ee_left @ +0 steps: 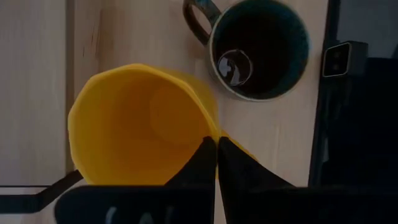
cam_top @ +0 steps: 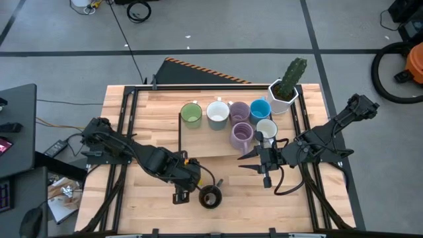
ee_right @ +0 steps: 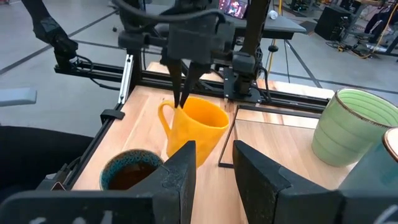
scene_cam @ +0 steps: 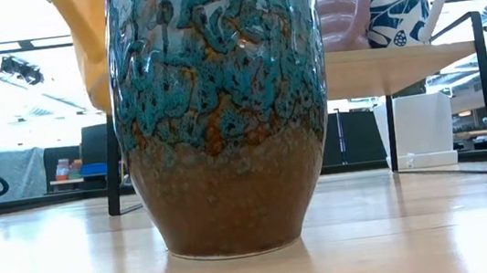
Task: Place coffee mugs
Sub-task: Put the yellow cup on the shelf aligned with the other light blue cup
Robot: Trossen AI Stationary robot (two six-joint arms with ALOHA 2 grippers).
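My left gripper (ee_right: 182,102) is shut on the orange mug (ee_right: 194,127), which is in the air over the near-left part of the table; in the high view the gripper (cam_top: 188,165) hides nearly all of it. The dark brown mug (cam_top: 210,197) stands upright on the table just near of it and fills the low view (scene_cam: 222,111). Green (cam_top: 191,114), white (cam_top: 217,114), lavender (cam_top: 239,111), blue (cam_top: 260,109), a second lavender (cam_top: 242,135) and a second white mug (cam_top: 266,129) stand on the raised board. My right gripper (cam_top: 250,162) is open, right of the orange mug, touching nothing. My left gripper pinches the orange mug's rim (ee_left: 210,127) just above the handle (ee_right: 164,119), one finger inside the cup and one outside. The fingers (ee_right: 180,81) come from above, pointing down. The mug hangs tilted below them, lifted clear of the table (scene_cam: 87,53).
A white hexagonal pot with a cactus (cam_top: 285,89) stands at the far right corner of the raised board (cam_top: 211,149). Black frame rails (cam_top: 125,112) run along the table's left and right sides. Bare wood lies between the dark brown mug and my right gripper.
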